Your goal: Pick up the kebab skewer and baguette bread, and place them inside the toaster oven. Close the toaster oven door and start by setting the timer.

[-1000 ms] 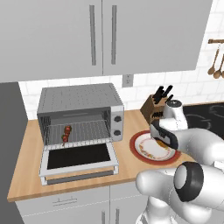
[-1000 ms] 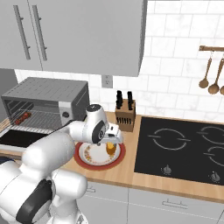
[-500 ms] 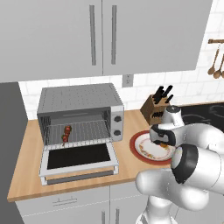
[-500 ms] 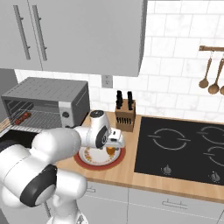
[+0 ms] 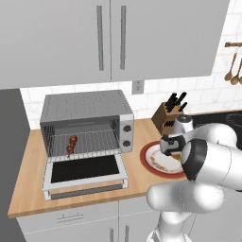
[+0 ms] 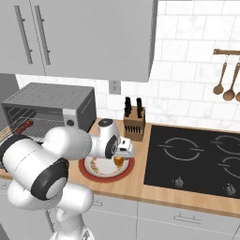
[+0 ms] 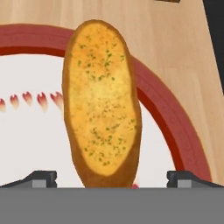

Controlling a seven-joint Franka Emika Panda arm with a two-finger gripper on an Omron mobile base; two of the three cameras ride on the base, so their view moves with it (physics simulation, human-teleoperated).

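Note:
The baguette bread (image 7: 103, 105), a golden-orange loaf, lies on the red-rimmed plate (image 7: 175, 127), running straight away from the hand. My gripper (image 7: 114, 179) is open, low over the bread's near end, with one fingertip (image 7: 41, 178) on each side and apart from it. From the side, the gripper (image 6: 123, 152) hangs over the bread (image 6: 119, 161) on the plate (image 6: 93, 174). The kebab skewer (image 5: 72, 144) rests on the wire rack inside the toaster oven (image 5: 85, 113). The toaster oven door (image 5: 85, 172) is dropped open over the counter.
A knife block (image 5: 171, 116) stands behind the plate by the wall. The black cooktop (image 6: 197, 159) lies to the right of the plate. Spoons (image 6: 224, 84) hang on the wall. My own white arm bulks between the base and the plate.
The arm's elbow has swung forward and higher while the hand stays over the plate, a little closer to the bread. The jaws stay open.

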